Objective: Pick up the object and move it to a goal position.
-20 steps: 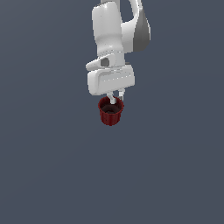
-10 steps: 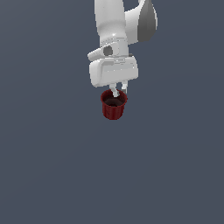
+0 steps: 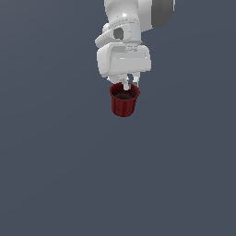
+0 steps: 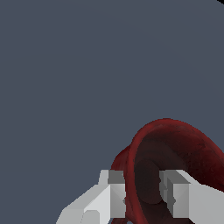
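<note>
One wall of the cup (image 3: 124,102) is pinched between the fingers (image 4: 114,192) of the gripper (image 3: 128,84), one inside, one outside. Cup hangs directly beneath the gripper. Such a rim hold probably favours smooth, slow transport to avoid swinging.

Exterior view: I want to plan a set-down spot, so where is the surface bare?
Everywhere on the grey surface shows bare: below the dark red cup and to both sides of it. The only crowded spot is at the gripper, whose fingers pinch the cup's rim, one inside and one outside.
</note>
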